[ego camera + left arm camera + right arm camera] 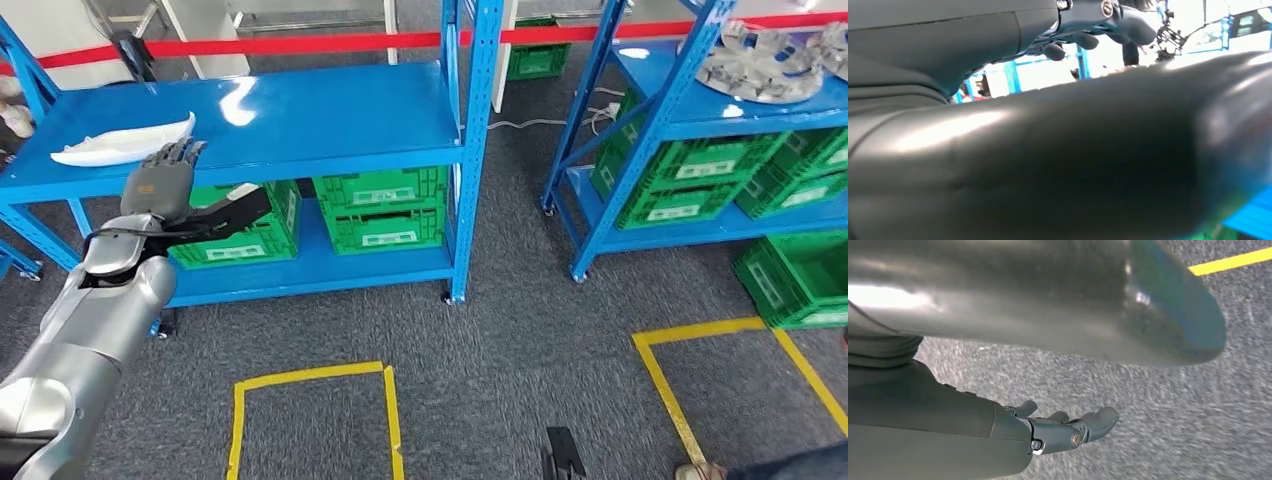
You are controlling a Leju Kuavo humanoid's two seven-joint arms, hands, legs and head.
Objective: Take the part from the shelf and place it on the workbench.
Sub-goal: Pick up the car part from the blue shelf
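White moulded part point(122, 143) lies upper left on blue shelf point(330, 120). Left hand point(165, 182) just below it, fingers spread, holding nothing. Right hand point(1058, 430) hangs empty, fingers loosely apart. Risk: fingers nudge part away.

You will find no wording you can read here. The green crates point(385, 210) on the blue shelf's point(300, 115) lower level carry white labels point(383, 198), but their print is too small and blurred to make out.
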